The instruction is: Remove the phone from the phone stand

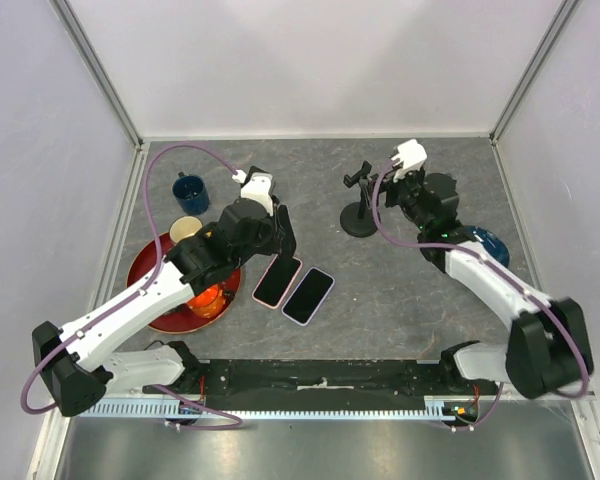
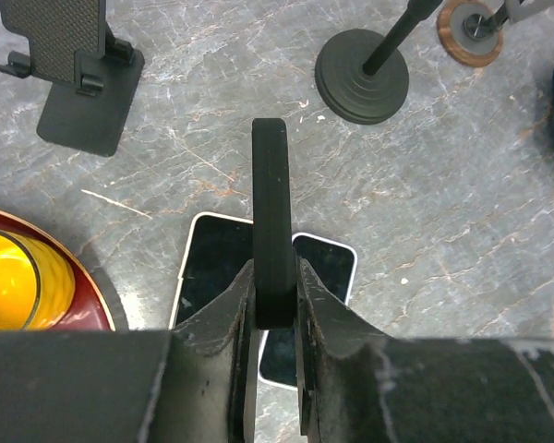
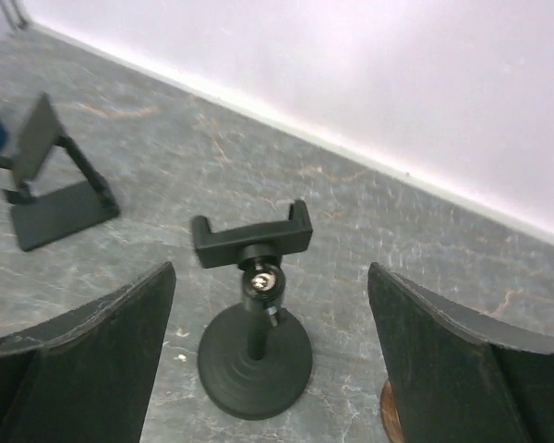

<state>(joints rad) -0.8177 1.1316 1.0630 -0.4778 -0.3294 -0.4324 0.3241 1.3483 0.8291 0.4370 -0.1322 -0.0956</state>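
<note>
My left gripper is shut on a black phone, held on edge above the table; in the left wrist view the phone stands up between the jaws. A black folding phone stand stands empty beyond it. A round-base clamp stand is empty too, with its clamp open to the air. My right gripper is open and empty, and in its wrist view the jaws stand wide on either side of the clamp stand without touching it.
Two phones lie flat side by side under the held phone. A red plate with an orange cup, a cream cup and a blue mug are at the left. A blue bowl sits at the right.
</note>
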